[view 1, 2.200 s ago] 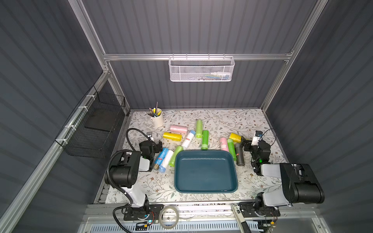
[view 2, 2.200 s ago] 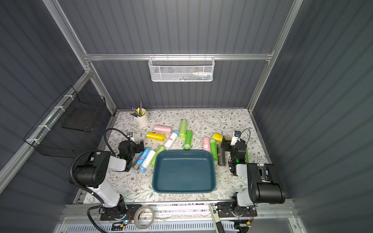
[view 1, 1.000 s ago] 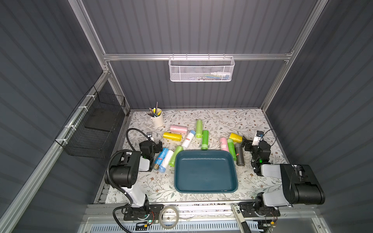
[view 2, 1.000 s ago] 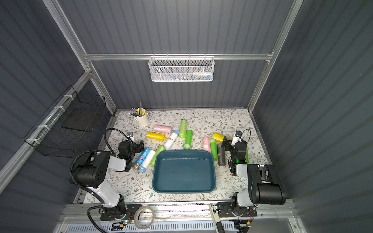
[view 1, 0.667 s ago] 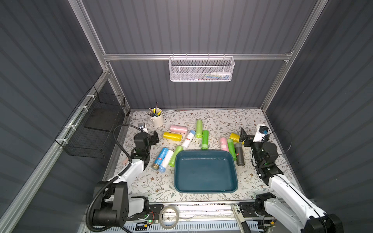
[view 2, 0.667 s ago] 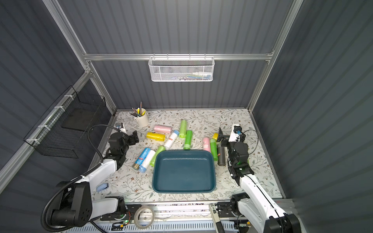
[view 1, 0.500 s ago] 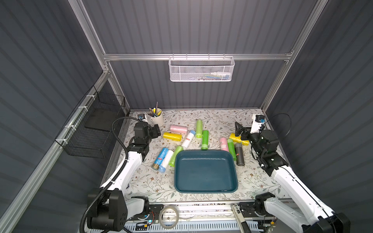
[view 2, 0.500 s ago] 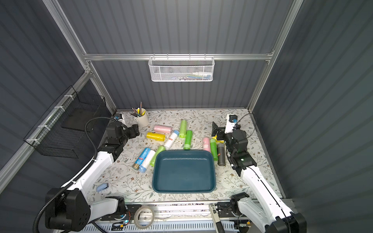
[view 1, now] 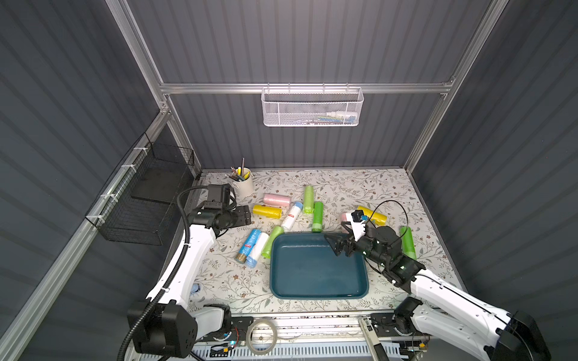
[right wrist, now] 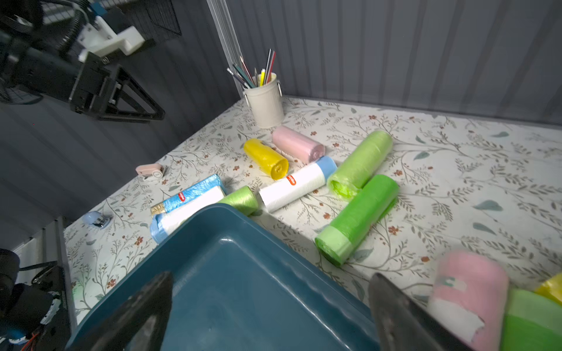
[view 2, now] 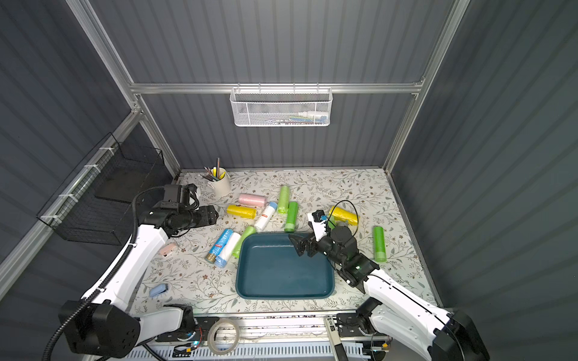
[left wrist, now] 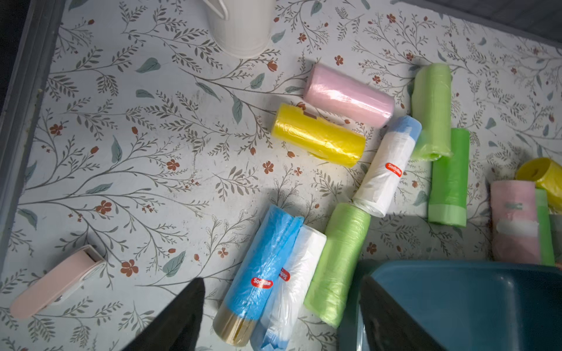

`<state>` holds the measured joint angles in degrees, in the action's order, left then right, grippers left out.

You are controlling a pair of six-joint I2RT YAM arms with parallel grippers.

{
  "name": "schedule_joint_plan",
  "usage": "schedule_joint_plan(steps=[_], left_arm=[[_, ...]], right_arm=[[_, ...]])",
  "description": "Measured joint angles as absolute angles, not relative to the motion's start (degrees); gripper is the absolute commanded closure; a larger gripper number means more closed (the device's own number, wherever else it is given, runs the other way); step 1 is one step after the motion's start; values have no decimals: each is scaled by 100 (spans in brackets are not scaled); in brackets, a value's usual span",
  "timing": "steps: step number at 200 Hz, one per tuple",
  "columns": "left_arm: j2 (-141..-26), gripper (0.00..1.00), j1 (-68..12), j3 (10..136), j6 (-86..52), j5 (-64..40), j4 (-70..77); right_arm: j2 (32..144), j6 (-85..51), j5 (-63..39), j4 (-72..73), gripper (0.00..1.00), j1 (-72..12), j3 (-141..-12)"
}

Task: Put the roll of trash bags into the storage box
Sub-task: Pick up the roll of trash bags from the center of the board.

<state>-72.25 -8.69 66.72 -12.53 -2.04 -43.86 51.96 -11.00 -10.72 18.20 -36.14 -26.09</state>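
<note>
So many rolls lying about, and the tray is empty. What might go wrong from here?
The blue roll and white roll lie touching, a light green roll alongside; the open left pincer might pinch two or send them rolling.
That green roll lies right beside the storage box rim, leaving little room for a finger.
The open right pincer hangs over the box's far edge beside a pink roll packed against others; it may bump the rim or scatter them.

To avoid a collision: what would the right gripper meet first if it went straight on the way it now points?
Probably the rolls to the left of the shallow dark teal plastic storage box, over which the right gripper hangs; its tilt is unclear.
</note>
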Motion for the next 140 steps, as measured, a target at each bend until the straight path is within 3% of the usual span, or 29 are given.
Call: schedule_joint_plan(steps=[8, 50, 140], left_arm=[[-7365, 40, -869, 6729, -1098, -274, -4462], [-8326, 37, -869, 6860, -475, -279, -4783], [-8648, 38, -1332, 6066, 252, 506, -4327]], right_arm=[[5210, -1020, -1083, 1929, 1, -3660, -2609], [5570, -545, -1096, 2134, 1, -4134, -2628], [6108, -60, -1007, 1973, 1, -4650, -2969]])
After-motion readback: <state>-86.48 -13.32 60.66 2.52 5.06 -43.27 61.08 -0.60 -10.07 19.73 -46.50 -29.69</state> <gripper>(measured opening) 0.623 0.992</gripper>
